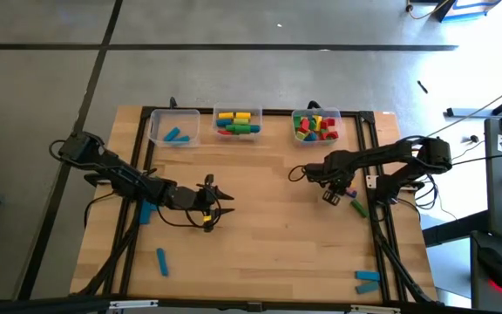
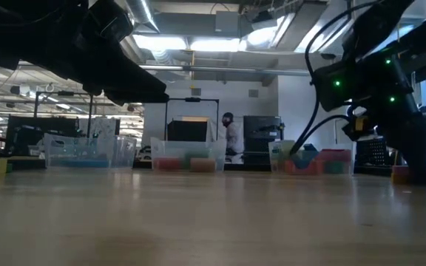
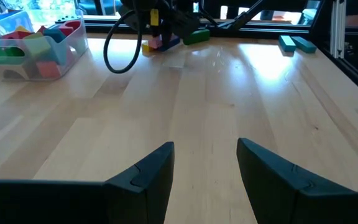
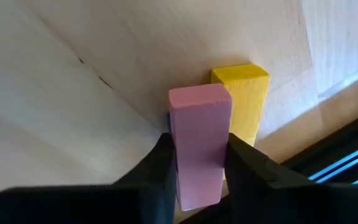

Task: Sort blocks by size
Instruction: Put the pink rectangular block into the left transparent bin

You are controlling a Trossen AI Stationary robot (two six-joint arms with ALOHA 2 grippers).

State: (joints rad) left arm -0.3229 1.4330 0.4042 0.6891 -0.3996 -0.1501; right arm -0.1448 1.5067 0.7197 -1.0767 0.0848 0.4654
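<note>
Looking down from the high view, we see three clear bins along the table's [image 1: 260, 218] far edge: the left bin [image 1: 174, 127] holds two blue blocks [image 1: 174, 135], the middle bin [image 1: 238, 124] mixed yellow, green, red and blue bars, the right bin [image 1: 317, 126] mostly red, yellow and green pieces. Loose blocks lie apart: a blue bar [image 1: 161, 261] near the front left, two blue bars [image 1: 367, 281] at the front right corner, a green bar [image 1: 357, 207] just beside the right gripper [image 1: 331, 194]. The left gripper [image 1: 216, 202] hovers over bare wood near the table's middle. From the low view, we make out only the bins as blurred colour beyond dark arm shapes, with a person standing far back in the room; neither gripper's fingers can be told there. Through the left wrist view, we see that arm's two fingers [image 3: 148, 177] spread apart with nothing between them, the right bin and the far blocks beyond. Through the right wrist view, the fingers [image 4: 157, 168] press both sides of a pink block [image 4: 199, 143], with a yellow block [image 4: 244, 102] touching it behind; the pink block's lower end is in view. We read no writing or labels anywhere.
</note>
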